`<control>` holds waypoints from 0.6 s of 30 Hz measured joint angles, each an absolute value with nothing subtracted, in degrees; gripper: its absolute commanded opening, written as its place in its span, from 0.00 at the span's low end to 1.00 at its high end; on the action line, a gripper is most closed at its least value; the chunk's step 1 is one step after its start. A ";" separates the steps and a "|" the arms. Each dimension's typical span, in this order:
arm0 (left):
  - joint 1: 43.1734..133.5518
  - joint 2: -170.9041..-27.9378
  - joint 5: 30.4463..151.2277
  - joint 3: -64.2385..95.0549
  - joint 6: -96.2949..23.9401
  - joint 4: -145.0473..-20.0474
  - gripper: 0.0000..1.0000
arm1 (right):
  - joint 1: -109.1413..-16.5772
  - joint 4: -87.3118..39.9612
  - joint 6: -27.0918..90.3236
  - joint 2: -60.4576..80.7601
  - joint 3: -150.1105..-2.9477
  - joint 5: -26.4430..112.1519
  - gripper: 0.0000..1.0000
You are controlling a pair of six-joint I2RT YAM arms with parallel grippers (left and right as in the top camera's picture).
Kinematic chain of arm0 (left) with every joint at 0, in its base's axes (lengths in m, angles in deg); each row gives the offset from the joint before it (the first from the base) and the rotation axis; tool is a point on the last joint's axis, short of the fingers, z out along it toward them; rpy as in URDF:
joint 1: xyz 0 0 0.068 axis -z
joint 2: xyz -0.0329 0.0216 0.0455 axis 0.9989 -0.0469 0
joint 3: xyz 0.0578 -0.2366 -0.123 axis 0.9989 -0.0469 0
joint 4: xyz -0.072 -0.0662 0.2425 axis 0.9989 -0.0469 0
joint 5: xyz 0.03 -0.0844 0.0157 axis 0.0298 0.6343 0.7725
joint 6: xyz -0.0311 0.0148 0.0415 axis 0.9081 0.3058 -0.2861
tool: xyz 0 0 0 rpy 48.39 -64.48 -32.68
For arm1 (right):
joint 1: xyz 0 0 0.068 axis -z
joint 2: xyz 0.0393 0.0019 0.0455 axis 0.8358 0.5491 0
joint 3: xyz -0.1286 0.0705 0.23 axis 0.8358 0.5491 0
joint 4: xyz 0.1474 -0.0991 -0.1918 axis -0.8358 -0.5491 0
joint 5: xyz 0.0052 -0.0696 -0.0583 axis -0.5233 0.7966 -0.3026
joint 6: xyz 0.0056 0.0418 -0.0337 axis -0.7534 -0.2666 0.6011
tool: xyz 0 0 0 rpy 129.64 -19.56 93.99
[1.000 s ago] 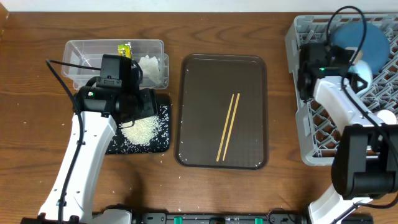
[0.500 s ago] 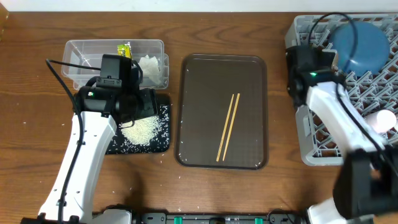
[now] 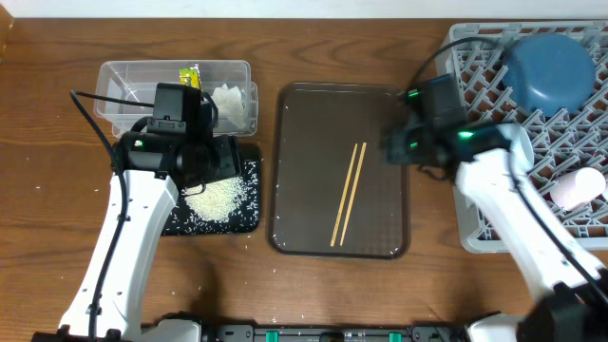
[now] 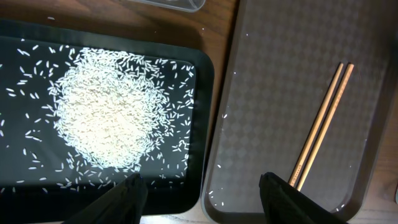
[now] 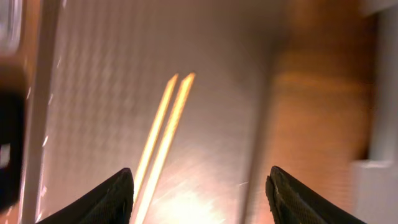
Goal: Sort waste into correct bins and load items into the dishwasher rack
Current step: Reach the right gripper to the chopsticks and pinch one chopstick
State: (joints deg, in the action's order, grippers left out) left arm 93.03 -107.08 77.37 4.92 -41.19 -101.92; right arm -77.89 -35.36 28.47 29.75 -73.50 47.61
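Two wooden chopsticks (image 3: 348, 193) lie side by side on the brown serving tray (image 3: 304, 123); they also show in the left wrist view (image 4: 318, 137) and, blurred, in the right wrist view (image 5: 163, 143). White rice (image 3: 217, 198) is piled on the shallow black tray (image 3: 249, 223), seen close in the left wrist view (image 4: 109, 115). The clear tub (image 3: 128, 76) holds a yellow-green wrapper (image 3: 191, 75) and white tissue (image 3: 232, 100). My left gripper (image 4: 202, 199) is open and empty over the black tray's right edge. My right gripper (image 5: 202, 196) is open and empty over the serving tray's right side. A blue bowl (image 3: 543, 68) and a pink cup (image 3: 578, 187) sit in the grey rack (image 3: 475, 223).
Loose rice grains lie scattered on the black tray and a few on the serving tray's left side (image 4: 219, 165). The rack fills the right end of the wooden table (image 3: 47, 190). The left arm (image 3: 142, 180) hides part of the black tray.
My right arm has swung left, from over the rack's left part to over the serving tray's right side. The left arm has not moved.
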 measured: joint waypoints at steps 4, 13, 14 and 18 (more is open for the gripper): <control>93.03 -107.08 77.37 4.92 -41.19 -101.92 0.62 | -83.66 -36.25 24.38 35.65 -73.46 47.76 0.61; 93.03 -107.08 77.37 4.92 -41.19 -101.92 0.62 | -89.32 -36.28 12.53 47.82 -73.35 54.06 0.54; 93.03 -107.08 77.37 4.92 -41.19 -101.92 0.62 | -89.36 -36.06 11.68 48.91 -73.35 54.60 0.53; 93.03 -107.08 77.37 4.92 -41.19 -101.90 0.62 | -89.38 -35.82 9.72 51.01 -73.48 55.78 0.46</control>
State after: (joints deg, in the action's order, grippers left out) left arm 93.03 -107.08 77.37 4.92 -41.19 -101.90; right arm -89.38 -35.82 9.72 51.01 -73.48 55.78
